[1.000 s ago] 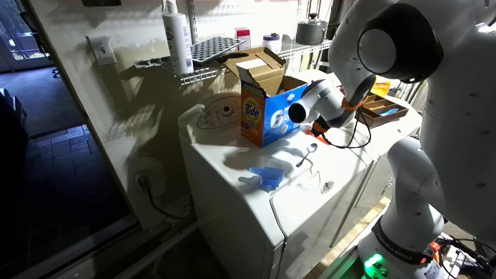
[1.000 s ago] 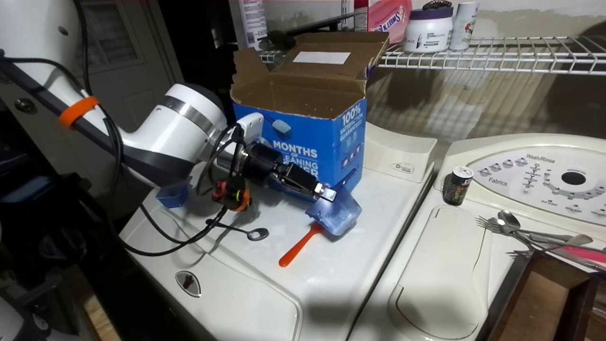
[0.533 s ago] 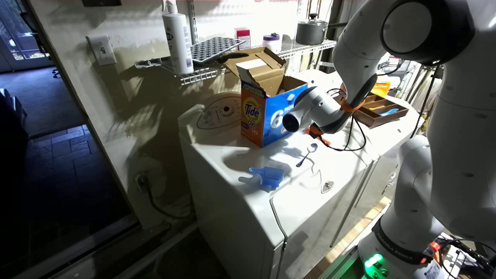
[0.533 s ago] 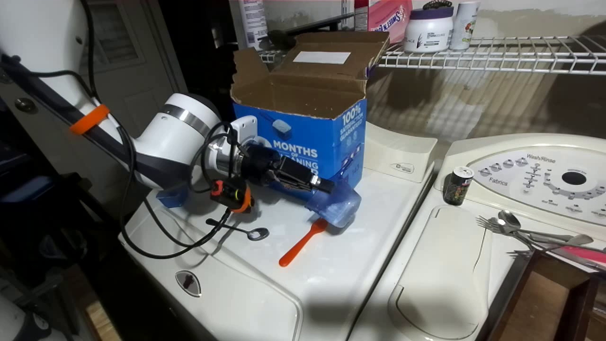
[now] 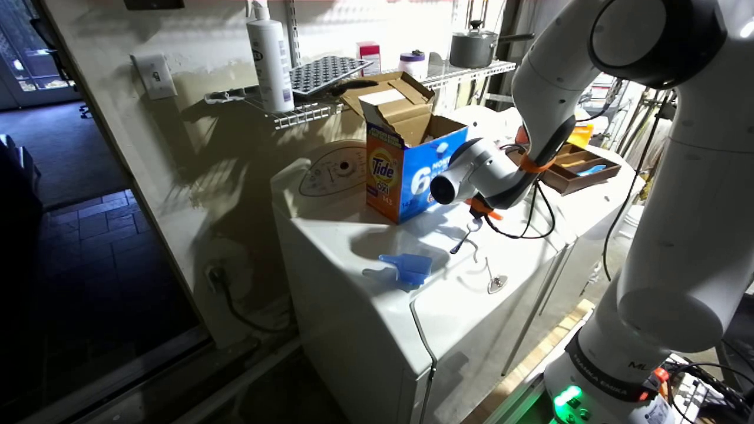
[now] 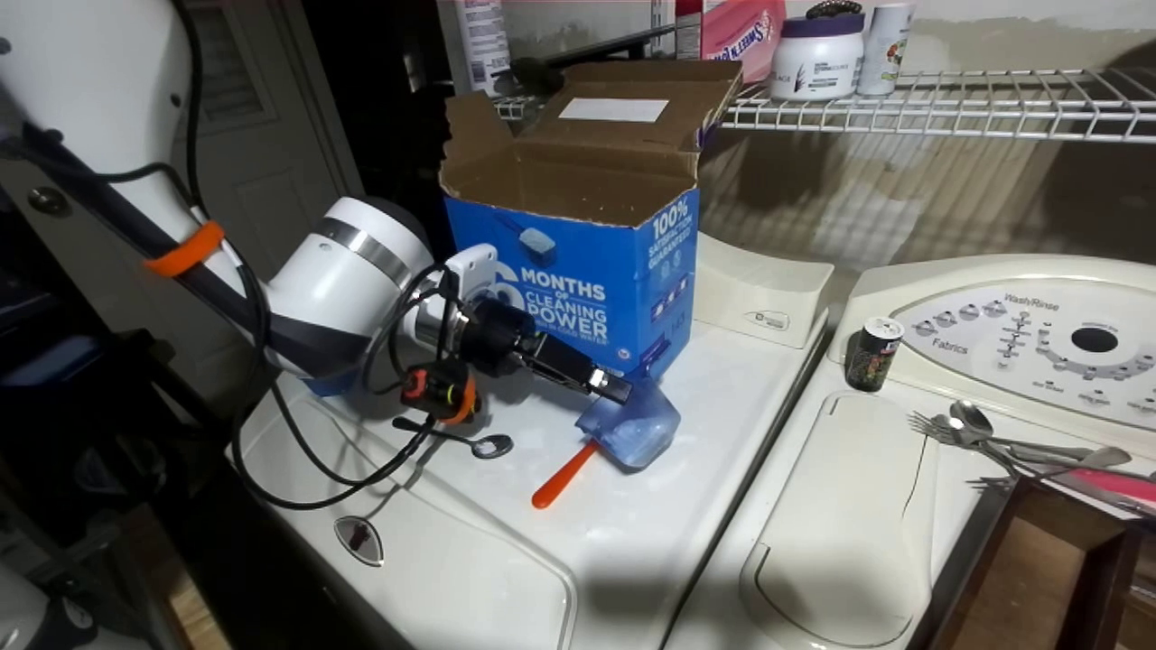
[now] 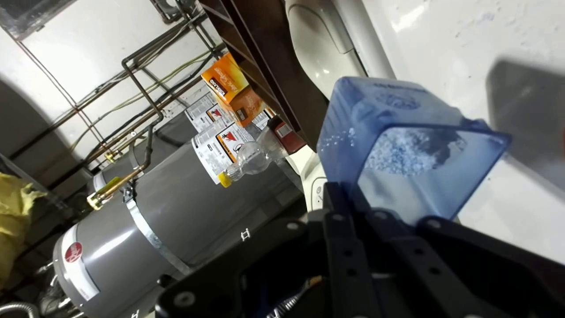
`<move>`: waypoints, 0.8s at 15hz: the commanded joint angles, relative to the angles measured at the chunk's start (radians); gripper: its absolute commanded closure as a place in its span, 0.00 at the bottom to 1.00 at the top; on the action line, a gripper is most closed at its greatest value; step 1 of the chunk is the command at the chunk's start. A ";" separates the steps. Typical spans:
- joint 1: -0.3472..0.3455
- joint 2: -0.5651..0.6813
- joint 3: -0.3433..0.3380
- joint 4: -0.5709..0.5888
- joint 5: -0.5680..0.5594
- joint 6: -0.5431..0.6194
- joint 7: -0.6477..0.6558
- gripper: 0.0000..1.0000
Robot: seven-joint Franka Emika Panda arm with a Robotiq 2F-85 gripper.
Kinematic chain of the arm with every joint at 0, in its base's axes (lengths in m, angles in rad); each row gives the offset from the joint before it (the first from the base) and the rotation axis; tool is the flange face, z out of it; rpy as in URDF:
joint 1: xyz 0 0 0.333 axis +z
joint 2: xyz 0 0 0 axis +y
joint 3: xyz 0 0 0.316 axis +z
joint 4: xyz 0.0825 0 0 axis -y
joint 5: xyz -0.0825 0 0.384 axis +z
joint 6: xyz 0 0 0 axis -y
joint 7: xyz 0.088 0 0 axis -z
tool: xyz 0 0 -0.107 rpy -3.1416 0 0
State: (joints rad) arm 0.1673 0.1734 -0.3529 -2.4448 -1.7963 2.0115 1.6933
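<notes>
My gripper [image 7: 348,192] is shut on the wall of a translucent blue scoop [image 7: 388,104], near its rim. White and blue powder [image 7: 399,152] lies inside the scoop, whose opening faces the wrist camera. In an exterior view the held scoop [image 6: 637,431] hangs tilted in front of the blue box [image 6: 578,271] and overlaps the end of an orange spoon [image 6: 564,474]. Its height over the white appliance top [image 6: 623,560] is hard to judge. The arm hides my fingertips in the exterior view that shows the orange box side [image 5: 386,188].
A second blue scoop [image 5: 414,268] and a metal spoon [image 5: 462,242] lie on the same top. On the neighbouring machine are a small dark can [image 6: 872,354], loose cutlery [image 6: 993,442] and a brown compartment tray [image 6: 1039,551]. A wire shelf [image 6: 948,104] runs above. The arm's cable loops low.
Over the last half second the gripper and held scoop have come down somewhat, and the scoop's tilt has shifted. The upper arm has swung. The box, spoons and second scoop stay put.
</notes>
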 commanded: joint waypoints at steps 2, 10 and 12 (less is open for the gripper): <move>-0.157 -0.021 0.150 -0.008 -0.034 -0.010 0.016 0.99; -0.222 -0.016 0.236 -0.001 -0.045 -0.041 0.028 0.99; -0.224 -0.014 0.245 -0.001 -0.056 -0.061 0.027 0.99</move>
State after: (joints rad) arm -0.0344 0.1710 -0.1368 -2.4407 -1.8068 1.9832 1.6973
